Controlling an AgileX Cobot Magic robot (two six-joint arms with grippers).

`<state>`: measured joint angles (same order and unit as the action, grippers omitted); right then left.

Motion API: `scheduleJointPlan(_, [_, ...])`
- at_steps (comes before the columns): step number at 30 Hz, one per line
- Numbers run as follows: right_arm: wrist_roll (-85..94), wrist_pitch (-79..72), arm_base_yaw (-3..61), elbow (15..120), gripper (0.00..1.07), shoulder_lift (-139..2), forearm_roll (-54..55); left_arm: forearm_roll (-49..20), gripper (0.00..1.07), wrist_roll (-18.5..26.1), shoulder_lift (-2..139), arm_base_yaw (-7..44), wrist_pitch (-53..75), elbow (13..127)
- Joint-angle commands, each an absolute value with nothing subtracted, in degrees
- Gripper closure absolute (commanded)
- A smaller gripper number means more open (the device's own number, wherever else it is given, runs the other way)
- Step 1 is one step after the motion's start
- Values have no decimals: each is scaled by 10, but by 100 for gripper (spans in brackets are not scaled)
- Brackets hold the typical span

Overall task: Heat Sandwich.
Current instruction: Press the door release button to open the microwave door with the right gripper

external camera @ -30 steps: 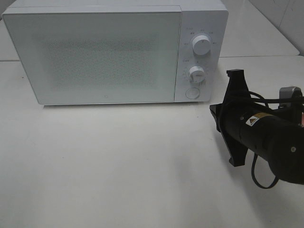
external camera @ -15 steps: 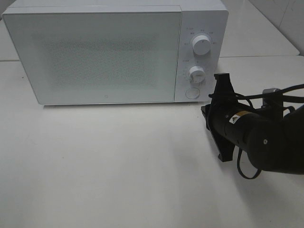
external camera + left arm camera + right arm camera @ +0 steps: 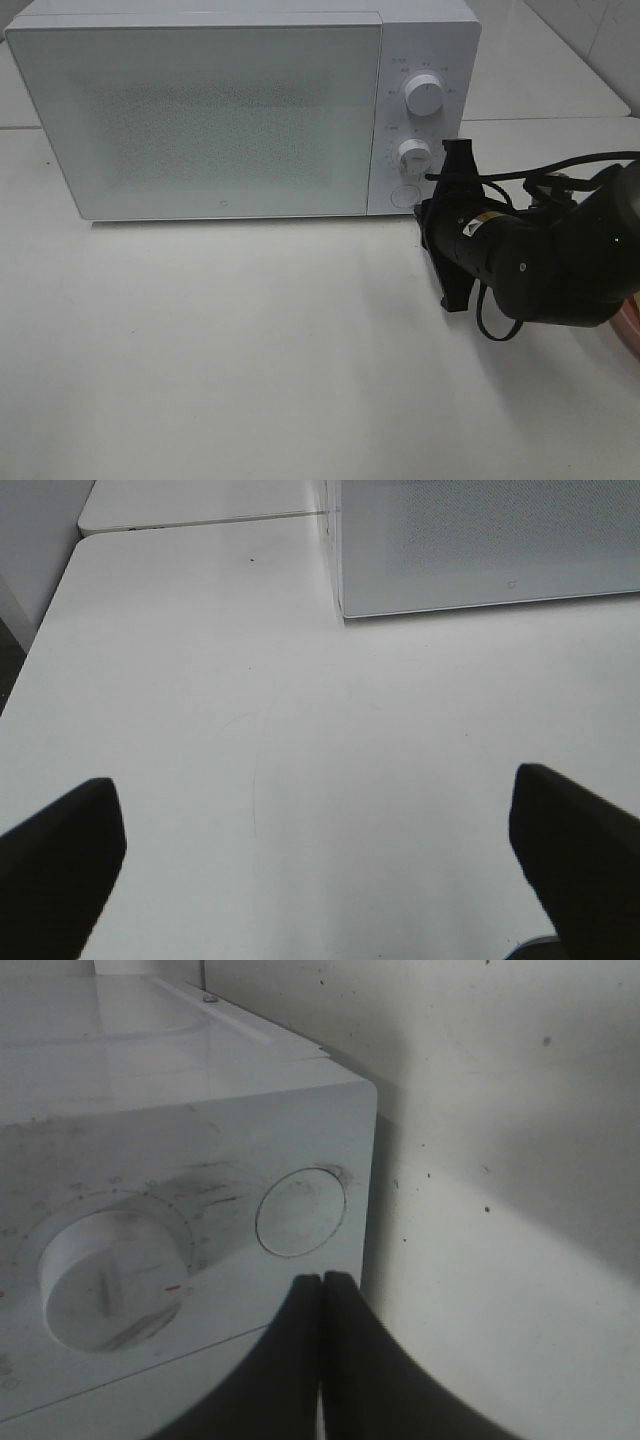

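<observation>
A white microwave (image 3: 200, 110) stands on the table (image 3: 250, 350) with its door shut. The right gripper (image 3: 322, 1282) is at the lower corner of the control panel. Its fingers are pressed together with nothing between them, and the tips point at the round button (image 3: 300, 1213) below the lower knob (image 3: 112, 1290). The tips look just short of the button's rim; whether they touch the panel I cannot tell. The left gripper (image 3: 312, 785) hangs over bare table near the microwave's left front corner, fingers spread wide, holding nothing. The sandwich shows in no view; the frosted door hides the inside.
</observation>
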<state>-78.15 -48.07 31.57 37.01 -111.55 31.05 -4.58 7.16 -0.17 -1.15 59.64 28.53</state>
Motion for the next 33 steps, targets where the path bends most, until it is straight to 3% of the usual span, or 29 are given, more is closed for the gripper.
scheduleJointPlan(1, [-786, -487, 313, 388, 107, -1129, 302, -48, 7, 67, -17, -12, 594, 284])
scheduleJointPlan(15, [-784, -457, 274, 445, 107, -1172, 277, -48, 7, 67, -17, -12, 594, 284])
scheduleJointPlan(33, [-798, -450, 273, 488, 107, -1199, 269, -48, 7, 67, -17, -12, 594, 284])
